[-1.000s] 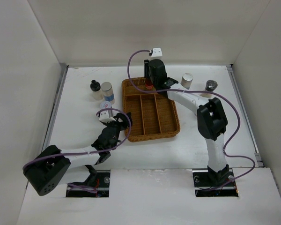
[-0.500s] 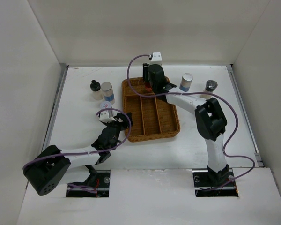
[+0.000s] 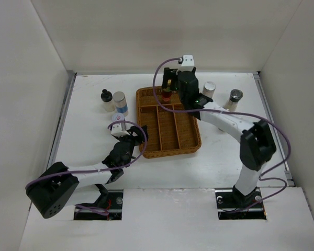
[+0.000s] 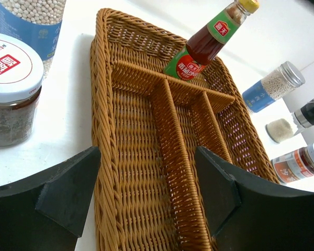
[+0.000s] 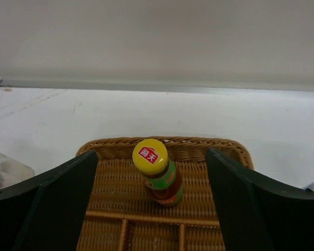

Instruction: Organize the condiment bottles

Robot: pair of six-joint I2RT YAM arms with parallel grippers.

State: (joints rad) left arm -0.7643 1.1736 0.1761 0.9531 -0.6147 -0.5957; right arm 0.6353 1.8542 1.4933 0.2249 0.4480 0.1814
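Note:
The yellow-capped brown sauce bottle (image 3: 168, 96) (image 5: 157, 172) (image 4: 205, 43) stands upright in the far cross compartment of the wicker tray (image 3: 192, 137). My right gripper (image 3: 169, 83) (image 5: 152, 155) hangs above it, open, with its fingers wide on either side and off the bottle. Lower down, my left gripper (image 3: 137, 137) (image 4: 146, 157) is open over the tray's left rim, holding nothing. A white-lidded jar (image 3: 116, 120) (image 4: 10, 89) stands just left of it. Behind that are a blue-labelled shaker (image 3: 120, 103) and a black-capped bottle (image 3: 106, 98).
A silver-lidded shaker (image 3: 209, 89) (image 4: 275, 84) and a dark-lidded jar (image 3: 235, 97) stand right of the tray. The left wrist view also shows a black-capped bottle (image 4: 298, 119) and a red-labelled jar (image 4: 298, 164) there. White walls enclose the table on three sides.
My right gripper has opened, let go of the sauce bottle in the tray, and drawn up and to the right. The left arm has not moved.

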